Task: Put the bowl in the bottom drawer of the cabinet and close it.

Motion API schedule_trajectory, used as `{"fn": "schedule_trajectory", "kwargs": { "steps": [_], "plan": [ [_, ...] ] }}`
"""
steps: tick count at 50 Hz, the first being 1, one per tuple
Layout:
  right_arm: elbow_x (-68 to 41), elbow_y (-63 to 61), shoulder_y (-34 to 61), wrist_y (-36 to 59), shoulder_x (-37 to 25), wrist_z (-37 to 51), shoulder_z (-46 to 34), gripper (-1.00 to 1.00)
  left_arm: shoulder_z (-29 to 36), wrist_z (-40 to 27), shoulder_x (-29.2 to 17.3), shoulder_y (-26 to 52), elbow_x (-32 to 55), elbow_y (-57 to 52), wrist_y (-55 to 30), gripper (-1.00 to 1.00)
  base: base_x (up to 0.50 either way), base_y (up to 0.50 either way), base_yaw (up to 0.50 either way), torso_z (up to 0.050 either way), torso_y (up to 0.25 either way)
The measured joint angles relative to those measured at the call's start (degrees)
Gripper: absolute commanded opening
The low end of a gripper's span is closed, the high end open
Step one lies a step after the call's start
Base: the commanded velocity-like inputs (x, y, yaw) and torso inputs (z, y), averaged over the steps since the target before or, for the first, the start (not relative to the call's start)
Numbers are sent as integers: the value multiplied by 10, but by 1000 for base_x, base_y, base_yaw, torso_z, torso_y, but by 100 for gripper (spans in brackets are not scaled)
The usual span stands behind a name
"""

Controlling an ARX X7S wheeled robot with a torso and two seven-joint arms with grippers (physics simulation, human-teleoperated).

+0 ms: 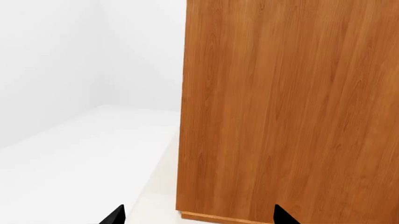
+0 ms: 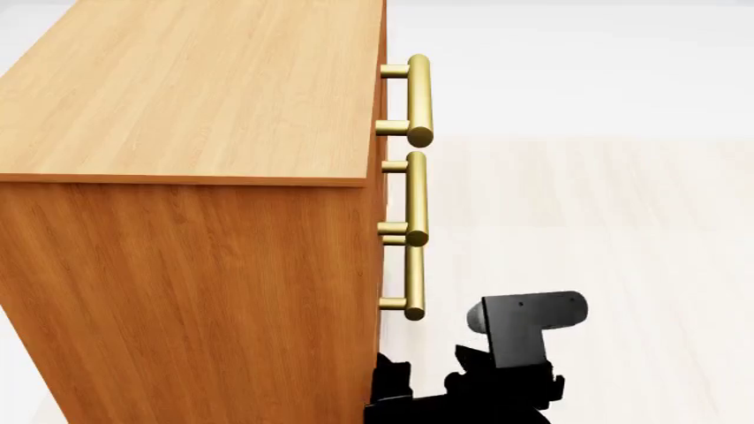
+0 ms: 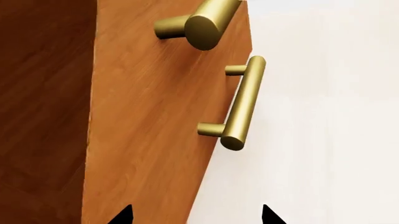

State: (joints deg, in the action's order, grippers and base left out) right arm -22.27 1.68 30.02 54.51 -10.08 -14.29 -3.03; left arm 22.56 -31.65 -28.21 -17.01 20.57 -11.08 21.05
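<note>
The cabinet point(image 2: 189, 291) fills the left of the head view, showing its top and one side panel, with its front edge-on. Three brass handles stick out to the right, and the lowest point(image 2: 414, 283) belongs to the bottom drawer. All three drawer fronts look flush. The bowl is out of view. My right gripper point(image 3: 196, 215) is open and empty, low beside the cabinet's front corner. Its arm shows black point(image 2: 471, 389) below the lowest handle. My left gripper point(image 1: 198, 215) is open and empty, facing the cabinet's side panel point(image 1: 287, 107).
The right wrist view shows two of the brass handles point(image 3: 243, 102) along the cabinet front point(image 3: 156, 121); I cannot tell which drawers they belong to. Pale floor point(image 2: 613, 221) spreads in front of the cabinet. White floor and wall point(image 1: 74, 93) lie beside the side panel.
</note>
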Motion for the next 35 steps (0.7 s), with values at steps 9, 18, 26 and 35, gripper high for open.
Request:
{"fn": "schedule_trajectory", "kwargs": {
  "steps": [9, 18, 26, 35],
  "plan": [
    [-33, -9, 10, 41, -27, -45, 8, 100, -1, -1, 0, -1, 2, -1, 0, 100, 0, 0, 0, 0, 0],
    [-49, -28, 8, 59, -52, -80, 4, 100, -1, -3, -1, 0, 4, -1, -1, 100, 0, 0, 0, 0, 0],
    [-45, -41, 0, 43, -59, -47, 9, 100, 0, -3, -1, 1, 4, 0, -1, 100, 0, 0, 0, 0, 0],
    [-19, -72, -26, 22, -74, 17, 42, 100, 3, -5, -1, -1, -10, -2, 1, 100, 0, 0, 0, 0, 0]
  ]
}}
